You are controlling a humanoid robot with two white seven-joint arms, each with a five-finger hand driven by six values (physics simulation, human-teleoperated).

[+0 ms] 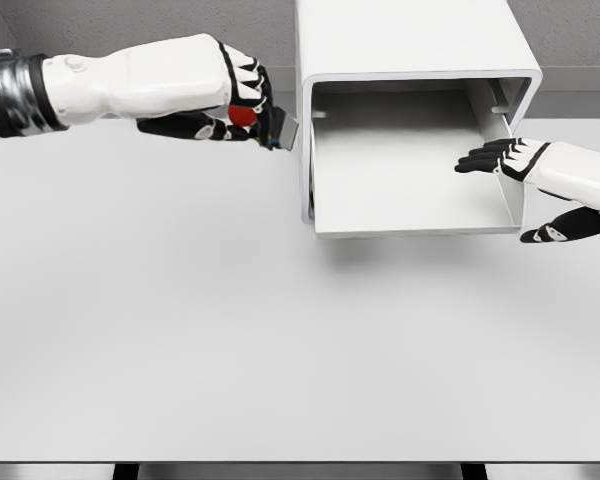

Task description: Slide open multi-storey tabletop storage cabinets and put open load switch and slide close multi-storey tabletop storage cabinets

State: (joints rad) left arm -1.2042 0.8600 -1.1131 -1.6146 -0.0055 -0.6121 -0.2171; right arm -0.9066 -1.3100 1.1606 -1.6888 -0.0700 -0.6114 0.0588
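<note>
A white storage cabinet (410,40) stands at the back of the table, right of the middle. Its drawer (410,222) is pulled out toward me and looks bare inside. My left hand (242,100) hovers above the table just left of the cabinet, shut on the load switch (252,117), a small part with a red knob and a grey body that pokes out toward the drawer. My right hand (500,158) rests with straight fingers over the drawer's right wall, thumb outside it, holding nothing.
The white table (230,340) spreads wide in front of the cabinet, and its front edge runs along the bottom of the view. A grey wall stands behind the cabinet.
</note>
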